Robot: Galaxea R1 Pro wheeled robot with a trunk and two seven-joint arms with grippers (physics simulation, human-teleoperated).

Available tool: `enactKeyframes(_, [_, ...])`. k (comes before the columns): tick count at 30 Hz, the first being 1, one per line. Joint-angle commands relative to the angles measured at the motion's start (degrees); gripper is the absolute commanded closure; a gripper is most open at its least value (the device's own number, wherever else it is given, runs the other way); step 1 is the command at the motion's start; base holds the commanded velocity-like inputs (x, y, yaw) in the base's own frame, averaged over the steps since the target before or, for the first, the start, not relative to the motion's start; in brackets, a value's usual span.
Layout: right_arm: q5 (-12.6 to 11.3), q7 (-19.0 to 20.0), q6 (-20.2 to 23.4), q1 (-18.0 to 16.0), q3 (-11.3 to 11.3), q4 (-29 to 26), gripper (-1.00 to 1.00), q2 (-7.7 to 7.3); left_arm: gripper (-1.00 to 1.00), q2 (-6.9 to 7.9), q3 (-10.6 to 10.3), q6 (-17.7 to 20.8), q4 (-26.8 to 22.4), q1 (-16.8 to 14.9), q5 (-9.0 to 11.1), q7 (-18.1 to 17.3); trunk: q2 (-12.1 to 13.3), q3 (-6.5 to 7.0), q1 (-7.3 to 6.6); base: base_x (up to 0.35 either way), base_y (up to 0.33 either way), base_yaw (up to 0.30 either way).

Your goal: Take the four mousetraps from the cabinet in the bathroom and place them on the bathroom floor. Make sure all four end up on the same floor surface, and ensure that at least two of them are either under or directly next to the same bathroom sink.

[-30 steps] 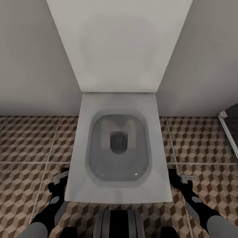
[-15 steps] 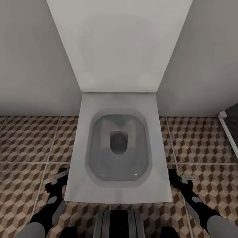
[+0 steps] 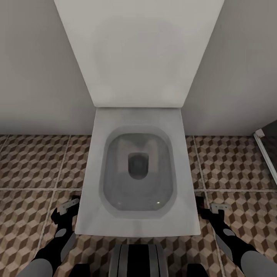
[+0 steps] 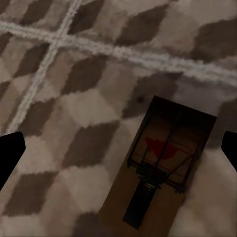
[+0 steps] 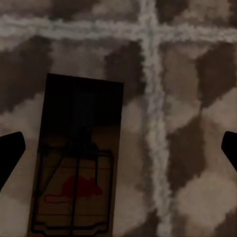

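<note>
Status: I'm parked facing the toilet (image 3: pixel 137 173), both arms hanging low either side of the bowl over the bathroom floor (image 3: pixel 34 161). Left claw (image 3: pixel 67 209) is spread wide, nothing in it; in the left wrist view its fingertips (image 4: pixel 11 153) sit at the frame edges with a mousetrap (image 4: pixel 165 158) lying flat on the tiles between and beyond them, apparently not touched. Right claw (image 3: pixel 211 207) is likewise wide open and empty, with a second mousetrap (image 5: pixel 76 173) flat on the tiles below it, just beside a grout line (image 5: pixel 150 123). So I judge two traps are down on the tiled floor, one per side of the toilet. Left to do: the other two, and I'd guess the sink condition isn't met yet, since I see a toilet here, not a sink. Can't confirm: in the head view the traps are hidden by the bowl rim and my own arms, so their exact spots relative to the toilet are unclear. Right trap's near end is cut off by the frame. Dark shower frame (image 3: pixel 265 154) is clipped at the right edge.
</note>
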Motion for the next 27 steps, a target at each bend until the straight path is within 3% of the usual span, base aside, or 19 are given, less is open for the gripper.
enactKeyframes(1, [-0.5, -0.1, -0.2, 0.0, 0.5, 0.0, -1.00, -0.04, -1.00, 0.03, -0.1, -0.2, 0.0, 0.0, 0.5, 0.0, 0.0, -0.03, -0.01, 0.000, 0.000, 0.000])
enactKeyframes(27, [-0.5, -0.3, -0.2, 0.0, 0.5, 0.0, -1.00, -0.04, -1.00, -0.02, -0.3, -0.3, -0.1, 0.0, 0.5, 0.2, 0.0, -0.03, -0.01, -0.004, 0.000, 0.000])
